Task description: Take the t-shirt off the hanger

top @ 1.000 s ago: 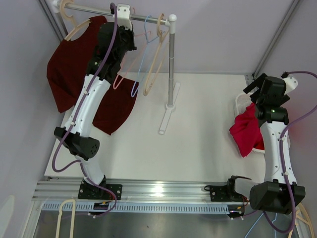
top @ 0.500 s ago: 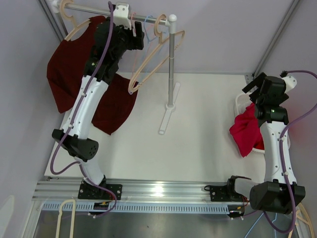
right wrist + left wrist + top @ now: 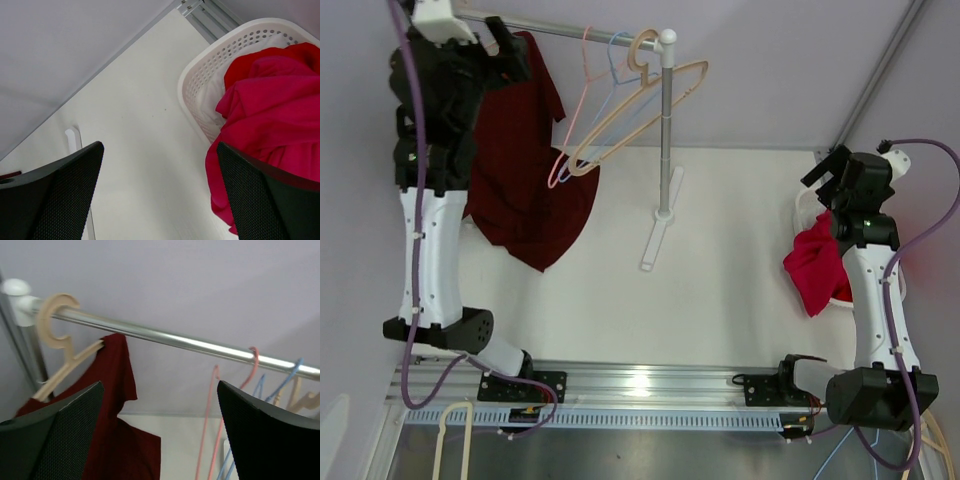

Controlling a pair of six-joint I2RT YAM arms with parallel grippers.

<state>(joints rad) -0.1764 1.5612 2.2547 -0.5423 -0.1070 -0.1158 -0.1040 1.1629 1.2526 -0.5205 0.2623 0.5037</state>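
Both grippers are being held spread and empty: left gripper (image 3: 159,405), right gripper (image 3: 159,165). Dark red t-shirt (image 3: 525,150) is being carried by the beige hanger (image 3: 56,335) far left on the rail (image 3: 190,342), its left edge being hidden by the left arm (image 3: 430,210).

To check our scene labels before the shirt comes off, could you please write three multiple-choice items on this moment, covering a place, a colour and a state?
1. Where does the dark red t-shirt hang?
A. In the basket.
B. At the left end of the rail.
C. Flat on the table.

2. What colour is the hanger carrying it?
A. Pink.
B. Blue.
C. Beige.

3. How is the left end effector?
A. Open, holding nothing.
B. Shut on the t-shirt.
C. Shut on the rail.

Answers:
1 B: the top view shows it hanging by the rail's left end.
2 C: the left wrist view shows a beige hook and arm in the cloth.
3 A: its fingers stand wide apart with nothing between them.
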